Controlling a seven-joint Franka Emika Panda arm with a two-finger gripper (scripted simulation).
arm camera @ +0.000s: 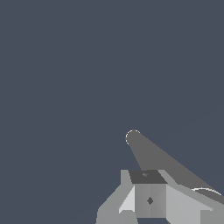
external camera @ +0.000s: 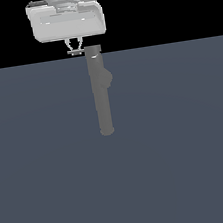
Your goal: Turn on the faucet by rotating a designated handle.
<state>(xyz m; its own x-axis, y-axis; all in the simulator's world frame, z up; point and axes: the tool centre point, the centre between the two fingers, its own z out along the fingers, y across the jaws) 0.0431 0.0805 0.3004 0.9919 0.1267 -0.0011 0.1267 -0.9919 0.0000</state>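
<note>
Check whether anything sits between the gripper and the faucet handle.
Nothing visible does. The gripper hangs right beside the faucet cap, on the exterior view's left, with only bare floor around. The thin handle itself cannot be made out, so contact is unclear.

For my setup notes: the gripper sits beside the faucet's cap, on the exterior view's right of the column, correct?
Not quite: the exterior view shows the gripper beside the cap of the faucet, but on that view's left of the column, not its right.
</note>
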